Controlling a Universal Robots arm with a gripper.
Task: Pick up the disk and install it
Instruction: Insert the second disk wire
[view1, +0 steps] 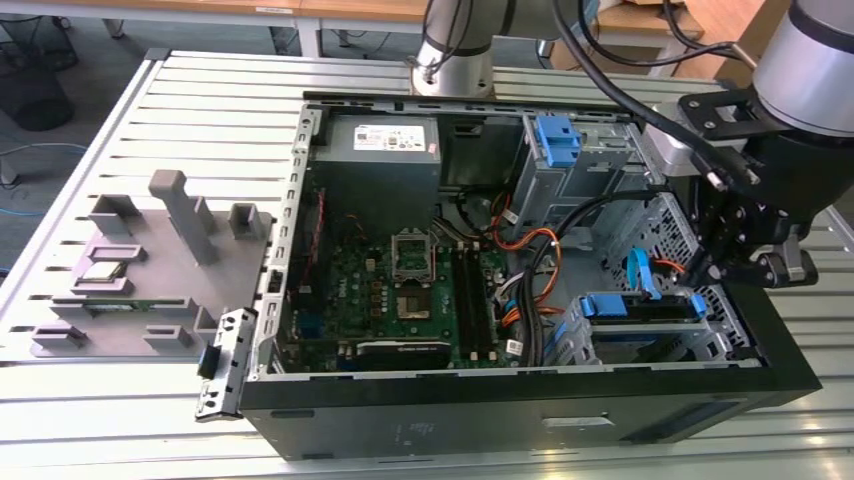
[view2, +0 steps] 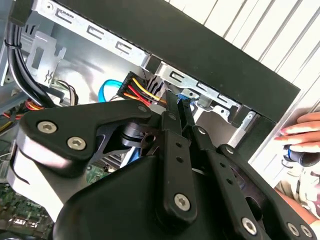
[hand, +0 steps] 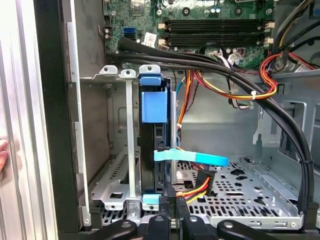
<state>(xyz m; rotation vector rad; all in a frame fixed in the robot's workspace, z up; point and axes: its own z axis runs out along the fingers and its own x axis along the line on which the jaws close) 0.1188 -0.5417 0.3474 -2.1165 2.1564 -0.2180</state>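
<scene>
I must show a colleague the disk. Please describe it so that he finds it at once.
Look into the open computer case, at the drive cage in its corner at the exterior view's right, under the pincer. The disk stands on edge in a cage slot. Its blue plastic rails and blue data cable mark it; the neighbouring slot is bare metal.

So the disk (hand: 151, 150) is sitting on its edge in the drive cage (hand: 116, 145) at the lower front corner of the open computer case (view1: 534, 420). In the first wrist view you mostly see its dark narrow side, with a blue plastic rail tab at each end, the far one big and square. A flat light-blue cable (hand: 192, 158) runs off its side. In the exterior view the disk (view1: 638, 307) reads as a blue-topped block in that same cage.
</scene>
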